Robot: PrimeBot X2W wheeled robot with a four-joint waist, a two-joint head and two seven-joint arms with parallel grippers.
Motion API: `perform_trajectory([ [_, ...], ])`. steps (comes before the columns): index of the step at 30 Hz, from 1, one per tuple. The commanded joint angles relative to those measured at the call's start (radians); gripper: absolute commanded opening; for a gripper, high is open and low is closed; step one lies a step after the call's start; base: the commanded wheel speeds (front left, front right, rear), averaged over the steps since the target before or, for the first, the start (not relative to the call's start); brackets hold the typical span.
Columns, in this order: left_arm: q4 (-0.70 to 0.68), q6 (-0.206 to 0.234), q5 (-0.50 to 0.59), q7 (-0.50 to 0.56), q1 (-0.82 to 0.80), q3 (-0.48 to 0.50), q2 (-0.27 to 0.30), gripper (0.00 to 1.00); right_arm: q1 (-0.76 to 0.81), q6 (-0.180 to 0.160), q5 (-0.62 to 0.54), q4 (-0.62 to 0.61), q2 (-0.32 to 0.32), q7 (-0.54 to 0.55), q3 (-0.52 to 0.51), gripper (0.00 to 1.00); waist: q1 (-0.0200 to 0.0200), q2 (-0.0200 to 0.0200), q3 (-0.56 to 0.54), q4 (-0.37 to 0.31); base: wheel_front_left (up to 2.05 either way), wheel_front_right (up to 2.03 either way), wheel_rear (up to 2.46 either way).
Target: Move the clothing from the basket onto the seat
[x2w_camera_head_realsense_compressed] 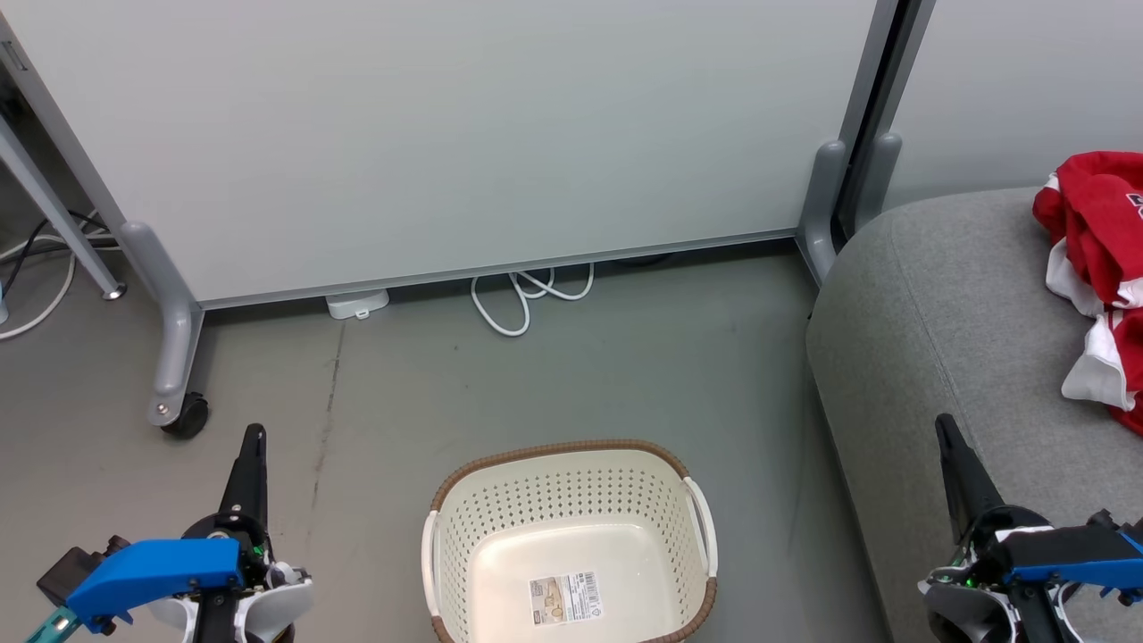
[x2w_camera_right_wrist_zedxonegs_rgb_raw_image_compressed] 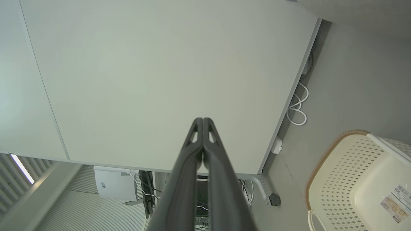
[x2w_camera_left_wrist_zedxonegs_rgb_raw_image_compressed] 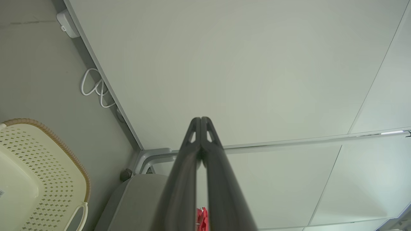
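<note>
Left gripper [x2w_camera_head_realsense_compressed: 254, 433] low left, right gripper [x2w_camera_head_realsense_compressed: 944, 424] low right. Both point away from the robot, fingers pressed together, nothing held. Between them on the floor [x2w_camera_head_realsense_compressed: 625, 357]: the basket [x2w_camera_head_realsense_compressed: 563, 445], upright, handles left and right, a label [x2w_camera_head_realsense_compressed: 564, 598] on its bare bottom. Farther right: the clothing [x2w_camera_head_realsense_compressed: 1094, 223], red with white panels, a crumpled heap stretched near-to-far on the grey seat [x2w_camera_head_realsense_compressed: 929, 304], cut by the frame edge.

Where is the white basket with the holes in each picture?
Head view: the cream-white perforated plastic laundry basket with a brown rim sits at the bottom centre.
Left wrist view: lower left corner.
Right wrist view: lower right corner.
Shared landmark: the small white box at the foot of the pale panel.
</note>
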Motion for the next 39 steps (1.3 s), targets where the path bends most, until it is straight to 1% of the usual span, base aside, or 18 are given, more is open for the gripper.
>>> perform_trajectory([
  [1, -0.009, -0.002, -0.022, 0.008, -0.015, 0.010, -0.001, 0.00, -0.013, 0.000, 0.028, -0.007, -0.002, 0.007, -0.004, 0.00, -0.0001, 0.0000, -0.001, -0.001, 0.00, 0.00, 0.00],
  [16, -0.021, -0.003, -0.111, 0.034, -0.017, 0.025, -0.005, 0.00, -0.013, 0.000, 0.131, -0.010, -0.001, 0.025, -0.011, 0.00, -0.0001, 0.0000, -0.005, -0.005, 0.00, 0.00, 0.00],
  [39, -0.021, -0.003, -0.110, 0.034, -0.016, 0.024, -0.005, 0.00, -0.012, 0.000, 0.129, -0.009, -0.001, 0.025, -0.010, 0.00, -0.0001, 0.0000, -0.005, -0.005, 0.00, 0.00, 0.00],
])
